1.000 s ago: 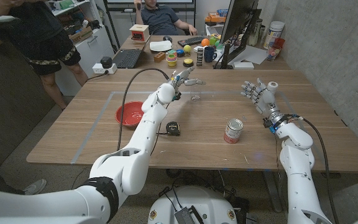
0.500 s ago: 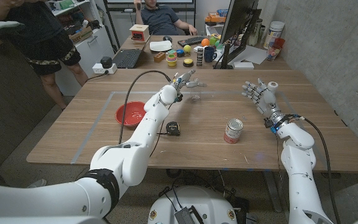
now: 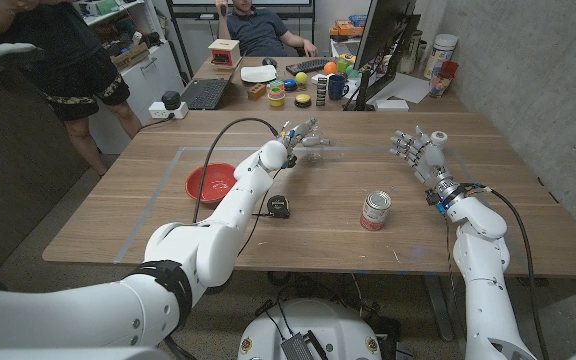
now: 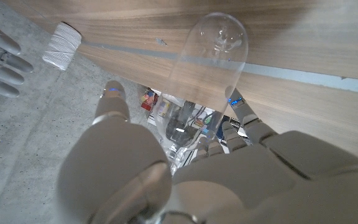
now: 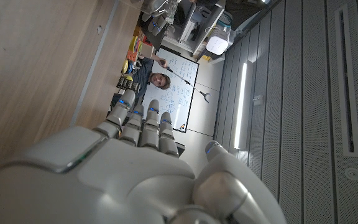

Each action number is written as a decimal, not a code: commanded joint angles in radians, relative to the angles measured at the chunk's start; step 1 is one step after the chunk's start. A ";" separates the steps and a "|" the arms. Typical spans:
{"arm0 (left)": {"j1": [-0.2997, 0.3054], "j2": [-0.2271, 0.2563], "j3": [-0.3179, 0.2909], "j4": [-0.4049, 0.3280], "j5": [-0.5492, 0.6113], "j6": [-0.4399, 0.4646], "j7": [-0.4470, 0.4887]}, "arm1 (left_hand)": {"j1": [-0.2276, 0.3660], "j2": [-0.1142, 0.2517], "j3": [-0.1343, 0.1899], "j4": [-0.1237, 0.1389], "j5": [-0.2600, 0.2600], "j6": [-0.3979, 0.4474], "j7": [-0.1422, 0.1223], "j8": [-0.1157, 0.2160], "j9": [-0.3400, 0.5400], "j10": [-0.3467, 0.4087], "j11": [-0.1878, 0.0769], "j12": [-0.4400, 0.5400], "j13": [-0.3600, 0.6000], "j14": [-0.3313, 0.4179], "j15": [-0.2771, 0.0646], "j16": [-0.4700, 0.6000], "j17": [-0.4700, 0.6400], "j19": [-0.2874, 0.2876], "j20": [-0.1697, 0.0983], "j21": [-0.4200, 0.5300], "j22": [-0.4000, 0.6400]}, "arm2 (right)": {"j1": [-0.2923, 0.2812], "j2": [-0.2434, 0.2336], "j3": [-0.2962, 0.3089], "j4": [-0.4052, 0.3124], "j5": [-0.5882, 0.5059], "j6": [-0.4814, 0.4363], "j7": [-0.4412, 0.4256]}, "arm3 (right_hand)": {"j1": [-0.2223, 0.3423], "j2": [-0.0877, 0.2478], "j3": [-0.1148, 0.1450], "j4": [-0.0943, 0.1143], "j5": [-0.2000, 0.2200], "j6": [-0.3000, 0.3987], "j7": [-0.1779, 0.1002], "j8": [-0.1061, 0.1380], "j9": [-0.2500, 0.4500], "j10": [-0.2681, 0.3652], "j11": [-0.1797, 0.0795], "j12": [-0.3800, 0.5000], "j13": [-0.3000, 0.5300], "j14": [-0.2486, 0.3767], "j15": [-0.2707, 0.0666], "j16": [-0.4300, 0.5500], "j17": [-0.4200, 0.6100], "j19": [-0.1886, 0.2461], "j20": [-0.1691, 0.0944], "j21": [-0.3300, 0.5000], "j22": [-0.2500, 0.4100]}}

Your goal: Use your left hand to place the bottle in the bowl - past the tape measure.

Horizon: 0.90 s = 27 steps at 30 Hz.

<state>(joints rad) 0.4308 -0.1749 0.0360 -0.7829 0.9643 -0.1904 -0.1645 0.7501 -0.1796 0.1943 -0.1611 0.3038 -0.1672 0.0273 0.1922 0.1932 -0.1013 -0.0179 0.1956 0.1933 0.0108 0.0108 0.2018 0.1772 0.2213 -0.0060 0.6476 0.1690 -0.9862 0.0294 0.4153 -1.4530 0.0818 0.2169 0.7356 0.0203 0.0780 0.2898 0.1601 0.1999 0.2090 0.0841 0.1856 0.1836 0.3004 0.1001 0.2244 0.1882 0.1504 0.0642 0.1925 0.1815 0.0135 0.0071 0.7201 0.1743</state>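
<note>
Clear plastic bottle [image 4: 204, 74] sits between your open left fingers [image 3: 290, 137], beyond the tape measure [image 3: 279, 206]; next, grasp it and carry it to the red bowl [image 3: 211, 183].

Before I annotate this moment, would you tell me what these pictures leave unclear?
- Bottle: clear plastic; in the head view it is small and faint at the left hand.
- Bottle's neck and cap: left wrist view, hidden behind that hand's fingers.
- Can: label too small to read.
</note>
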 commanded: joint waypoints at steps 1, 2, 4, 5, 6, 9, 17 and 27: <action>-0.034 0.002 -0.007 0.087 -0.036 -0.039 0.020 | 0.052 0.009 -0.049 0.006 0.022 -0.006 0.017 0.010 0.005 0.049 0.006 0.022 0.000 0.155 -0.055 0.027 0.004 0.168 -0.013 0.019 0.001 | 0.000 -0.002 0.002 0.002 -0.005 -0.001 -0.005 | -0.008 0.021 -0.004 0.003 0.005 0.008 0.003 0.007 0.003 0.009 0.002 0.003 0.002 0.008 -0.001 0.005 0.002 0.006 -0.002 -0.004 0.005; -0.026 0.001 -0.002 0.077 -0.027 -0.037 0.040 | 0.069 0.013 -0.066 0.009 0.029 -0.004 0.020 0.011 0.004 0.079 0.005 0.029 0.000 0.224 -0.081 0.037 0.005 0.224 -0.021 0.023 0.002 | 0.000 -0.004 0.001 0.002 -0.010 0.002 -0.007 | -0.008 0.021 -0.004 0.002 0.005 0.008 0.003 0.007 0.003 0.009 0.003 0.003 0.002 0.009 -0.001 0.005 0.002 0.006 -0.002 -0.004 0.005; -0.034 -0.001 -0.006 0.087 -0.035 -0.036 0.033 | 0.096 0.022 -0.077 0.010 0.038 0.006 0.031 0.015 0.004 0.129 0.007 0.040 0.000 0.298 -0.111 0.047 0.006 0.283 -0.031 0.027 0.003 | 0.002 -0.003 0.003 0.005 -0.005 -0.002 -0.005 | -0.008 0.021 -0.004 0.002 0.005 0.008 0.002 0.007 0.003 0.009 0.002 0.003 0.002 0.009 -0.001 0.005 0.002 0.006 -0.002 -0.005 0.005; -0.029 -0.003 -0.003 0.079 -0.030 -0.030 0.043 | 0.120 0.027 -0.085 0.010 0.045 0.017 0.039 0.017 0.004 0.168 0.015 0.046 -0.001 0.353 -0.130 0.054 0.007 0.333 -0.041 0.034 0.004 | 0.002 -0.001 0.003 0.005 -0.005 0.000 -0.006 | -0.008 0.021 -0.005 0.002 0.005 0.008 0.003 0.007 0.003 0.009 0.002 0.003 0.002 0.008 -0.002 0.005 0.002 0.006 -0.002 -0.005 0.005; -0.026 -0.002 0.000 0.077 -0.026 -0.033 0.055 | 0.134 0.029 -0.094 0.013 0.051 0.022 0.053 0.017 0.004 0.214 0.016 0.055 -0.001 0.416 -0.155 0.065 0.007 0.369 -0.047 0.037 0.004 | 0.002 -0.004 0.002 0.004 -0.011 0.002 -0.007 | -0.008 0.021 -0.005 0.002 0.005 0.009 0.003 0.007 0.003 0.009 0.002 0.003 0.002 0.009 -0.001 0.005 0.002 0.006 -0.001 -0.006 0.005; -0.024 -0.006 0.001 0.073 -0.025 -0.027 0.064 | 0.157 0.032 -0.109 0.018 0.061 0.039 0.072 0.021 0.005 0.291 0.011 0.069 -0.001 0.518 -0.195 0.081 0.008 0.433 -0.064 0.048 0.006 | 0.003 -0.003 0.001 0.006 -0.012 0.006 -0.009 | -0.008 0.021 -0.005 0.002 0.005 0.009 0.003 0.007 0.003 0.010 0.003 0.004 0.002 0.009 -0.001 0.004 0.002 0.006 -0.001 -0.007 0.005; 0.008 -0.011 0.014 0.025 0.003 -0.013 0.140 | 0.265 0.095 -0.129 0.031 0.103 0.242 0.145 0.076 0.009 0.725 -0.109 0.138 -0.003 0.830 -0.236 0.096 0.006 0.444 -0.085 0.025 0.011 | 0.008 -0.003 0.001 0.014 -0.008 0.009 -0.005 | -0.007 0.021 -0.007 0.002 0.005 0.009 0.003 0.007 0.003 0.013 0.004 0.004 0.002 0.009 -0.002 0.003 0.002 0.006 -0.001 -0.009 0.005; 0.031 -0.007 0.017 -0.016 0.016 -0.012 0.167 | 0.328 0.158 -0.150 0.056 0.117 0.722 0.047 0.178 0.012 0.932 -0.183 0.122 -0.004 0.999 -0.237 0.043 0.004 0.436 -0.116 -0.013 0.011 | 0.009 -0.002 -0.003 0.016 -0.013 0.011 -0.009 | -0.006 0.022 -0.008 0.002 0.006 0.009 0.005 0.007 0.003 0.009 0.003 0.002 0.002 0.009 -0.003 0.002 0.002 0.006 -0.005 -0.013 0.005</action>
<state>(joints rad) 0.4347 -0.1819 0.0452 -0.7510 0.9635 -0.2119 -0.0330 1.0329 -0.0860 0.0488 -0.1118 0.4151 0.4158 0.0620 0.3557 0.2027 0.7226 -0.1097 0.3213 0.1906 0.9615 -0.1183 0.2536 0.1813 0.6617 -0.0602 0.6416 0.1767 -0.9805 0.0269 0.4156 -1.4419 0.0713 0.2237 0.7284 0.0203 0.0780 0.2856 0.1644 0.1998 0.2090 0.0840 0.1856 0.1836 0.3056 0.1054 0.2244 0.1882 0.1539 0.0605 0.1925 0.1816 0.0135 0.0071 0.7094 0.1743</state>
